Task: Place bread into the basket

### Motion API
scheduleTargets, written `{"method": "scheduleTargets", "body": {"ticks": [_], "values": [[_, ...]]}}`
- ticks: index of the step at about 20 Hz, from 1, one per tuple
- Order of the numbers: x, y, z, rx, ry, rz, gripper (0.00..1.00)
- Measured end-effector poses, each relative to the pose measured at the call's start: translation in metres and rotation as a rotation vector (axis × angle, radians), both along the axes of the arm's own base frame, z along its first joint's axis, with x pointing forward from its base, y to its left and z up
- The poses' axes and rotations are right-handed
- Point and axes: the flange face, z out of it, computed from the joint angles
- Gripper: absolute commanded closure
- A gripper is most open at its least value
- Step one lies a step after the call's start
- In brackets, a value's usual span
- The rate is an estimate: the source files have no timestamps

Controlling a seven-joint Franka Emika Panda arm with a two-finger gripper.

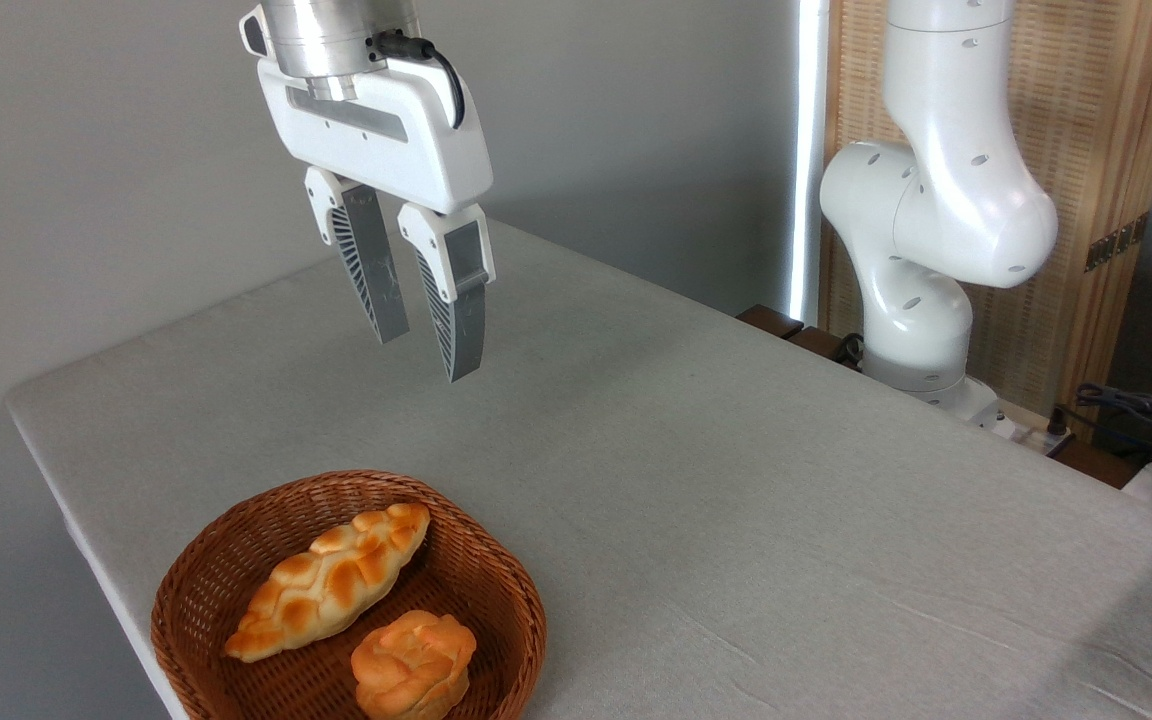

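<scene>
The bread (pixel 412 665), a small round orange-golden bun with a knotted top, lies inside the reddish-brown wicker basket (pixel 198 585) at the front left of the table. It rests against the basket's near wall. My gripper (pixel 428 353) hangs high above the table, well behind and above the basket. Its two ribbed grey fingers (pixel 459 310) are apart and hold nothing.
A long braided golden loaf (pixel 331 580) lies in the basket beside the bun. The grey cloth-covered table (pixel 736 500) stretches right and back. The arm's white base (pixel 921 300) stands at the table's far right edge, with cables (pixel 1136 410) beyond it.
</scene>
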Motion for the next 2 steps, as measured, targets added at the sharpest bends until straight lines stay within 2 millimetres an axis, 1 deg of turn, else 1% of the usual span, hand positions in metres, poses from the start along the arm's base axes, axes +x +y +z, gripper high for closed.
{"method": "scheduleTargets", "body": {"ticks": [2], "values": [[0.0001,0.0016,0.0000,0.000,0.000,0.003,0.00]]}}
